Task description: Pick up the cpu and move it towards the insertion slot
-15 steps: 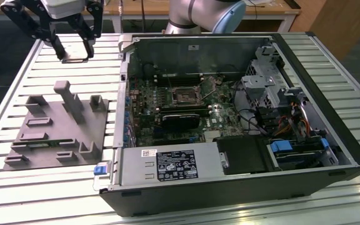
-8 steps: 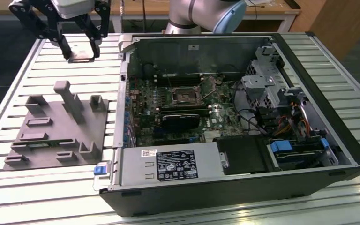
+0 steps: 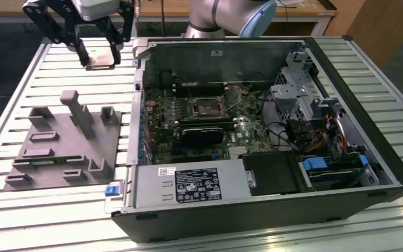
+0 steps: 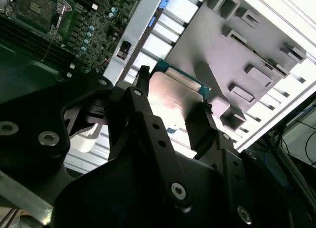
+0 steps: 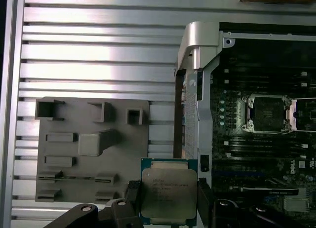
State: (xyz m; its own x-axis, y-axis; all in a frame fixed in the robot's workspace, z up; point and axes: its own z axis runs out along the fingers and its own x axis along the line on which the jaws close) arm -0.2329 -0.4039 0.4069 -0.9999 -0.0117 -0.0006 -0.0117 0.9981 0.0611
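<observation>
We count one cpu (image 5: 169, 190), pinched flat between the claw's (image 5: 168, 201) two fingers (image 4: 143, 114), in the air over the slatted bench (image 3: 61, 68). One grey fixture (image 3: 65, 144) and one open PC case (image 3: 257, 121) sit below. The first wrist view shows the empty socket (image 5: 269, 113); the exterior view shows the claw beyond the fixture.

The gripper (image 3: 98, 56) holding the cpu (image 3: 101, 59) hangs over bare slats near the table's (image 3: 61, 68) far edge. Between it and the socket (image 3: 207, 106) rises the computer case's (image 3: 140, 79) side wall; the grey fixture (image 3: 65, 144) stands nearer, well apart.
</observation>
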